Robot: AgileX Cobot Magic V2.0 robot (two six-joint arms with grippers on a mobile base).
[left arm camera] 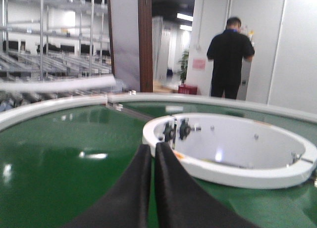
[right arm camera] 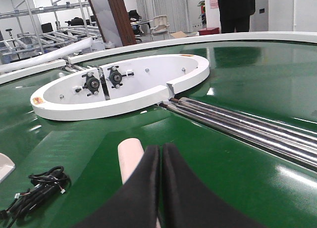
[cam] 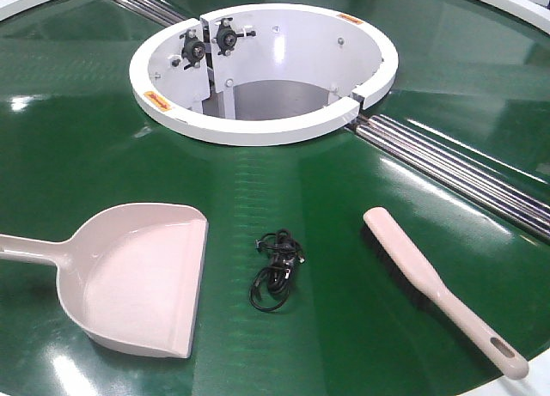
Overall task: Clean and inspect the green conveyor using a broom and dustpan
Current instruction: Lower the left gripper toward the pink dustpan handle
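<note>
The green conveyor (cam: 103,138) fills the front view, and neither gripper appears there. On it the pale pink dustpan (cam: 137,280) lies at the lower left, its lip facing right and its handle running off the left edge. The broom (cam: 430,280) lies at the lower right, bristles down, slotted handle end toward the near edge. In the right wrist view my right gripper (right arm camera: 161,148) is shut and empty, held level well above the belt, short of the broom (right arm camera: 130,159). My left gripper (left arm camera: 152,149) is shut with nothing in it, above bare belt (left arm camera: 59,163).
A tangled black cable (cam: 277,270) lies between dustpan and broom. The white central ring (cam: 258,130) stands behind, with silver rollers (cam: 464,168) running to the right. Beyond the belt a person (left arm camera: 229,57) stands by a wall, with metal racks (left arm camera: 49,40) at the left.
</note>
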